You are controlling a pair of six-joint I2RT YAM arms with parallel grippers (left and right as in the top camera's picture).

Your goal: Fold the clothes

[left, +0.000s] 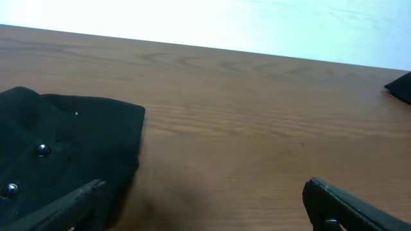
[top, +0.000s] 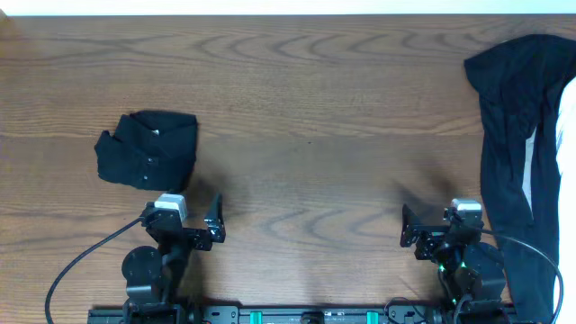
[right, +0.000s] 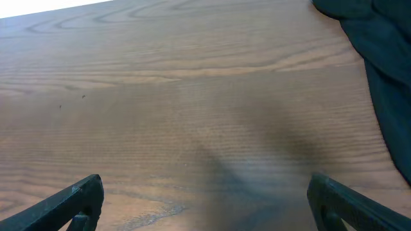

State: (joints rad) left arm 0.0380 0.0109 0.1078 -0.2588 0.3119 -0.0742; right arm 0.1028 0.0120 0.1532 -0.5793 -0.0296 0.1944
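Observation:
A folded black garment (top: 147, 148) with small metal snaps lies on the left of the wooden table (top: 315, 117). In the left wrist view it (left: 64, 138) sits just ahead and left of my left gripper (left: 202, 202), whose left finger (left: 77, 206) is at its near edge. That left gripper (top: 184, 219) is open and empty. A long black garment (top: 513, 135) drapes down the table's right side, with white fabric (top: 531, 166) showing in it. My right gripper (top: 439, 227) is open and empty beside it. The right wrist view shows the gripper (right: 205, 202) over bare wood, the black cloth (right: 382, 58) to the upper right.
Both arm bases (top: 148, 270) stand at the table's near edge, with black cables (top: 81, 261) trailing from them. A corner of the long black garment (left: 401, 86) shows at the far right of the left wrist view. Bare wood lies between the two garments.

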